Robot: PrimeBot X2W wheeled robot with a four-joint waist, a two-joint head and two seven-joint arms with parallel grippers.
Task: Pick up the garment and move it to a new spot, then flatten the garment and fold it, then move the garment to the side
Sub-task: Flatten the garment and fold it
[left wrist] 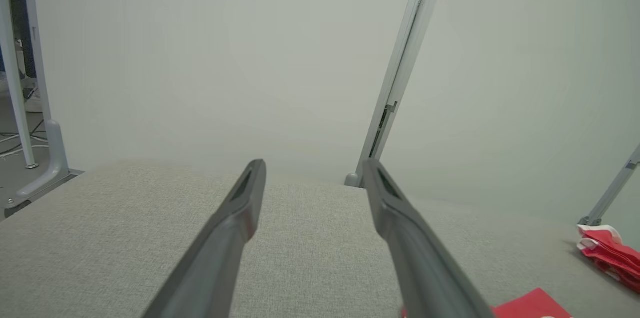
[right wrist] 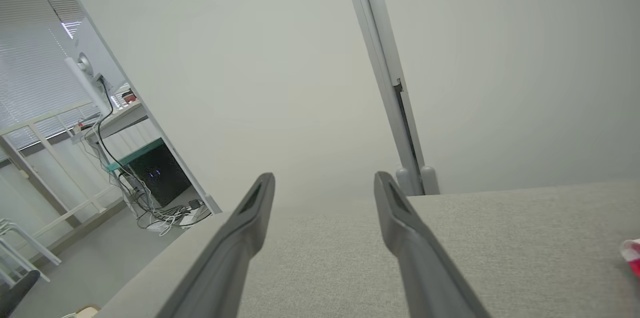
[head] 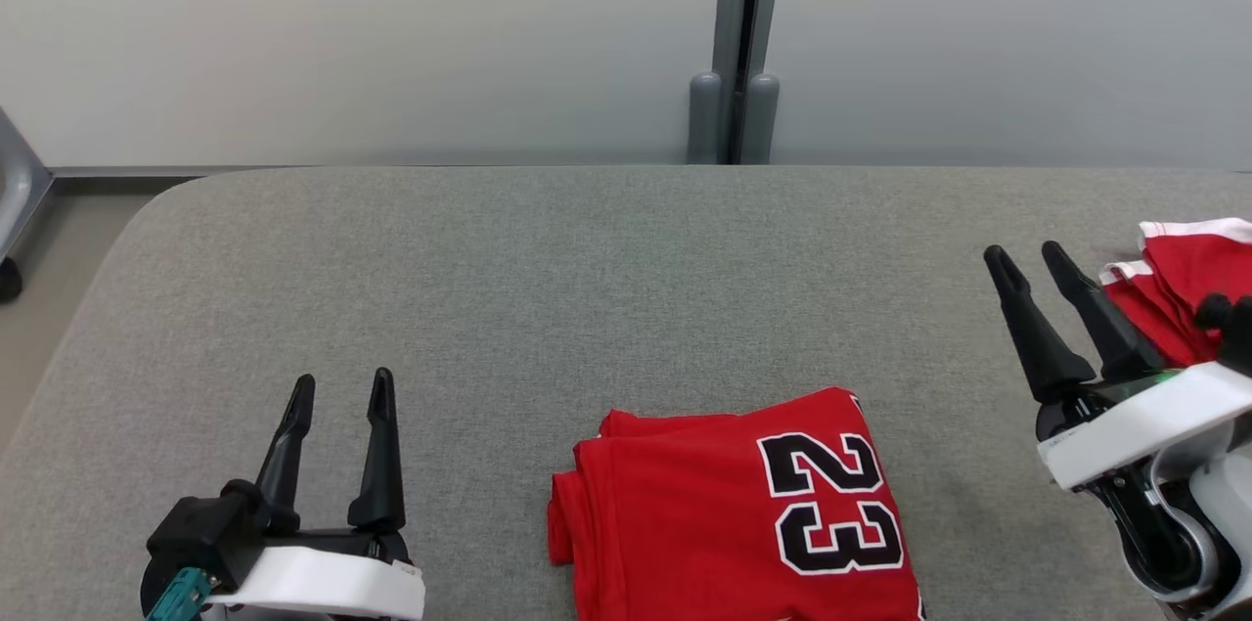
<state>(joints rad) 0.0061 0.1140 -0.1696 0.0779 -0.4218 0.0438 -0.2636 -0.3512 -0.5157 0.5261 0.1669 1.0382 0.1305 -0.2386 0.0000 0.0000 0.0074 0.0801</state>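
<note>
While the left tool [head: 344,378] and right tool [head: 1025,252] gape empty, a red heap [head: 1188,284] lies right of the garment [head: 704,504].

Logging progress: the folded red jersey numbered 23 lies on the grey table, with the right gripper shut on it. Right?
Not quite. In the head view the right gripper stands open, apart from the folded red jersey, which lies on the grey table.

Garment [head: 734,513] lies on table [head: 489,259] (another garment [head: 1188,284] rightward).
</note>
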